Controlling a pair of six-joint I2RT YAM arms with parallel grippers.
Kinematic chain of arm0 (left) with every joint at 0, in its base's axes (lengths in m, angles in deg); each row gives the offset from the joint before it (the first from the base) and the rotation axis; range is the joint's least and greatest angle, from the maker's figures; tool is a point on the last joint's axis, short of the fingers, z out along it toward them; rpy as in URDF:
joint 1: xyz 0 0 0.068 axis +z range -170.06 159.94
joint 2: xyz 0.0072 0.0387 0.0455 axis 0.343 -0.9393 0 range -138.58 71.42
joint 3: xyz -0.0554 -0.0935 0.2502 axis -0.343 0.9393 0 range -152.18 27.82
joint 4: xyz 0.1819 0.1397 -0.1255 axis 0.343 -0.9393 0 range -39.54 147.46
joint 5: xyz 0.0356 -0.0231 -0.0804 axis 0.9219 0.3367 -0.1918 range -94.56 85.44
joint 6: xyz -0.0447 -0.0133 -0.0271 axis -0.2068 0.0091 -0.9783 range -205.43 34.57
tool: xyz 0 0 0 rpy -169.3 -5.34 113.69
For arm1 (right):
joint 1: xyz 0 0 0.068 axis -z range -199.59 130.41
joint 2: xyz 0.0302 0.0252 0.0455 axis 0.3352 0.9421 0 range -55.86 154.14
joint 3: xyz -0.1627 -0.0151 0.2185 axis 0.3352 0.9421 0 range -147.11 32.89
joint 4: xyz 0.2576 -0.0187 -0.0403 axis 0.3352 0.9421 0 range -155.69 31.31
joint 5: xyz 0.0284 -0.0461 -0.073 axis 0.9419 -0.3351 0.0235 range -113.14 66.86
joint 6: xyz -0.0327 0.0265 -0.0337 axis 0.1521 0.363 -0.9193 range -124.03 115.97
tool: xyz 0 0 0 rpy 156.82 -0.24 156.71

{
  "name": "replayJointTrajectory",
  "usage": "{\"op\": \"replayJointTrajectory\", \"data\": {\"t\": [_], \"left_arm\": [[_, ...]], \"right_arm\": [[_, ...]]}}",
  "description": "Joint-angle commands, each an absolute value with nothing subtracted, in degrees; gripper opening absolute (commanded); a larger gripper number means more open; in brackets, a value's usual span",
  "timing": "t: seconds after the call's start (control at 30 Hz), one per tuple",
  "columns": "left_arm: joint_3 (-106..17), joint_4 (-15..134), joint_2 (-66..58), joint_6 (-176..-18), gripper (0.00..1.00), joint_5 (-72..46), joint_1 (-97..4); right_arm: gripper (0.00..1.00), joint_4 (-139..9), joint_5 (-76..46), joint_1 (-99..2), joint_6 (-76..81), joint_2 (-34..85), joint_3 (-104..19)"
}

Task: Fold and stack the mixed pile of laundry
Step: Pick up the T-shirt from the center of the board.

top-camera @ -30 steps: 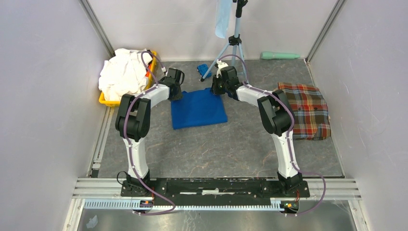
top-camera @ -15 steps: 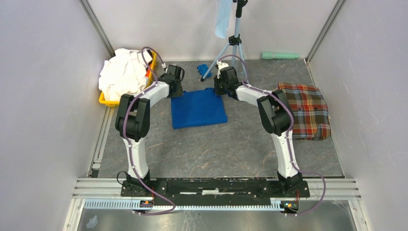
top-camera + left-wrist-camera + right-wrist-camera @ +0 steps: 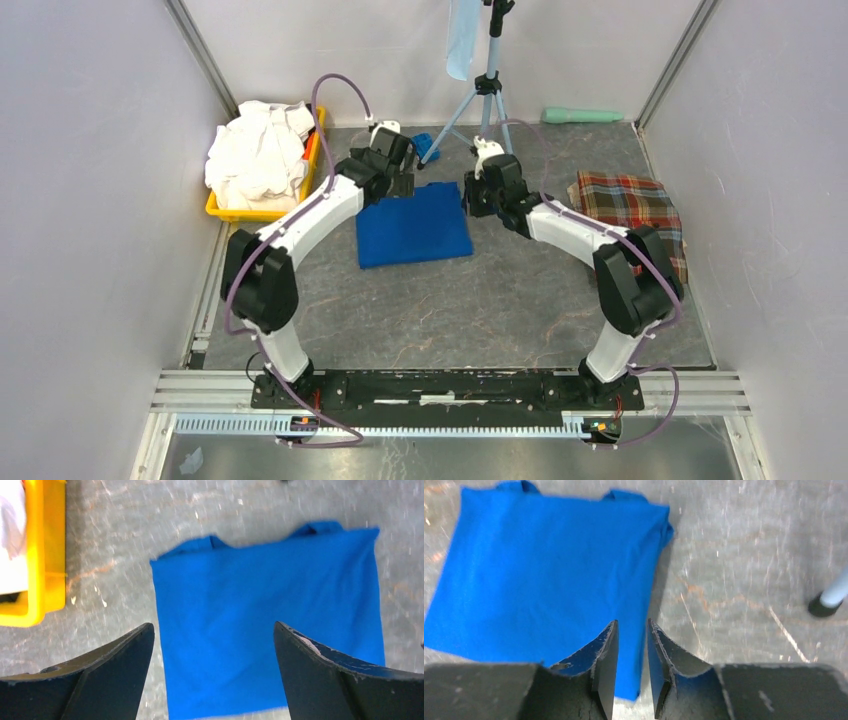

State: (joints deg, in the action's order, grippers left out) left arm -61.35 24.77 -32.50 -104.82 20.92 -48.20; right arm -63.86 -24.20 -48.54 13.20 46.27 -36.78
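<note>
Blue T-shirt [image 3: 413,225], folded square on the bench, lies directly beneath the left gripper [image 3: 212,626], whose jaws are wide and empty, and left of the right gripper [image 3: 632,622], whose jaws are narrowly parted and seemingly empty. Fold apparently complete; stacking calls for a fresh edge grasp.

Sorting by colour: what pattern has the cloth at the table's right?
Red-green plaid cloth, clearest in the top external view.
</note>
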Motion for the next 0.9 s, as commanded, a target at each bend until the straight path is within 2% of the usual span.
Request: {"op": "replayJointTrajectory", "data": {"t": [0.0,0.33,0.5,0.7,0.8,0.87], "left_arm": [[-52.9,21.8,-25.1,-106.1,0.93,20.9,-51.6],[-41.2,22.7,-17.9,-111.0,0.89,15.1,-59.0],[-38.7,22.8,-16.4,-112.0,0.88,15.0,-60.7],[-37.9,23.0,-15.3,-112.6,0.86,14.8,-61.5],[-38.0,23.1,-15.2,-112.8,0.85,14.5,-62.2],[-37.9,24.0,-15.2,-111.6,0.79,12.8,-62.9]], "right_arm": [[0.34,-65.3,-23.3,-48.7,15.6,42.5,-27.0],[0.33,-71.2,-17.8,-49.0,17.2,44.7,-19.6],[0.25,-72.4,-16.0,-50.0,19.4,44.6,-15.8],[0.22,-72.1,-15.8,-53.9,24.6,38.7,-8.1],[0.17,-71.9,-15.5,-56.4,27.0,34.8,-5.1],[0.17,-69.7,-16.4,-57.1,26.3,32.5,-4.7]]}}
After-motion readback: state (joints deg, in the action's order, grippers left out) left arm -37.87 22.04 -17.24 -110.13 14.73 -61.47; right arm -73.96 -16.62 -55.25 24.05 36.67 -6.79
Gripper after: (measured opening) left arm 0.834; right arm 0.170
